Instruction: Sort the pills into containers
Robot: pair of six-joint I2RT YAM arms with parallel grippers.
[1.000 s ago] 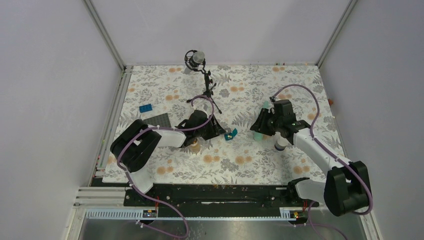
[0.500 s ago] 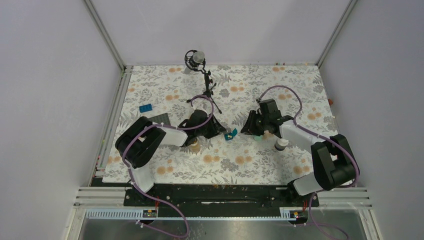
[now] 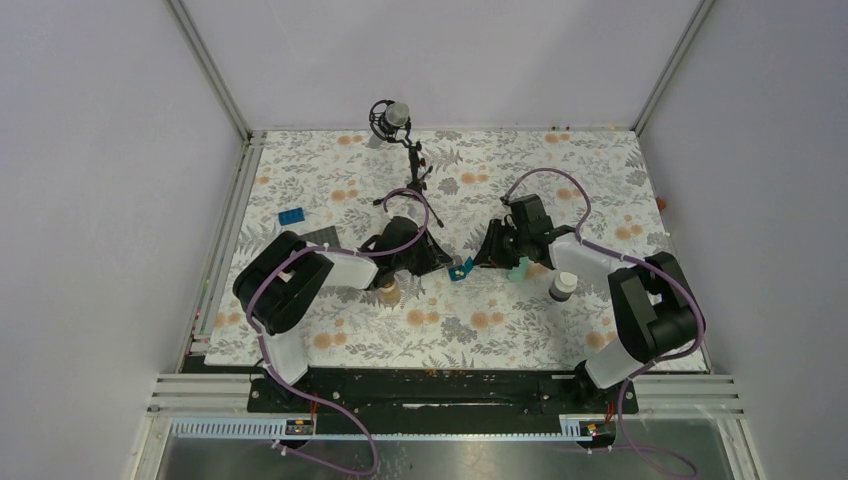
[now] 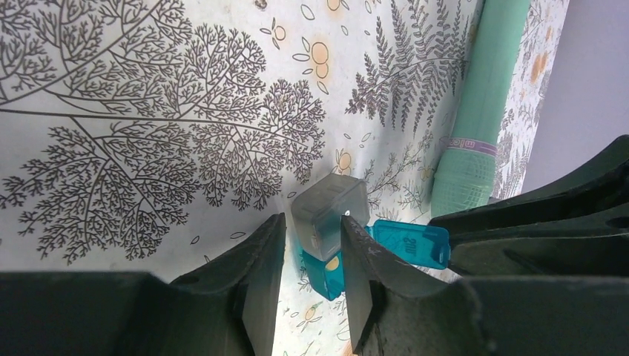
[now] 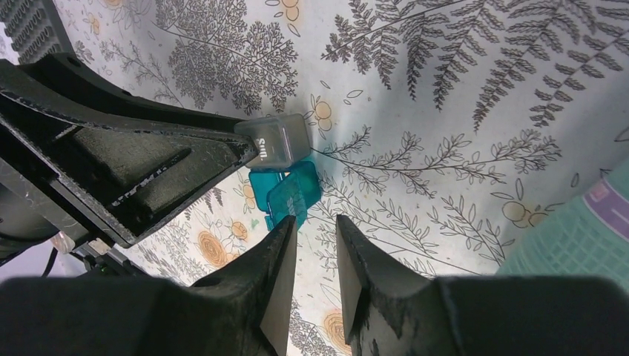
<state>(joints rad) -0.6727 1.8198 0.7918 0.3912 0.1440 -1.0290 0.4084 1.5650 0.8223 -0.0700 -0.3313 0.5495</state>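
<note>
A grey cube box (image 4: 330, 211) sits joined to a teal cube box (image 4: 337, 274) whose lid (image 4: 412, 243) hangs open. My left gripper (image 4: 313, 219) straddles the grey box, jaws narrow, one finger touching it and a slim gap at the other. An orange spot (image 4: 331, 263) shows inside the teal box; I cannot tell if it is a pill. My right gripper (image 5: 316, 219) hovers just short of the teal lid (image 5: 293, 194), jaws slightly apart with nothing between. The mint-green strip (image 3: 518, 268) lies to the right of both grippers.
A small amber jar (image 3: 390, 292) stands under the left arm. A white-capped jar (image 3: 563, 287) stands by the right arm. A dark studded plate (image 3: 318, 240) and a blue brick (image 3: 292, 216) lie at the left, a microphone tripod (image 3: 413, 180) behind.
The right gripper has moved left from over the mint strip to the teal box. The left gripper has stayed at the boxes and narrowed its jaws.
</note>
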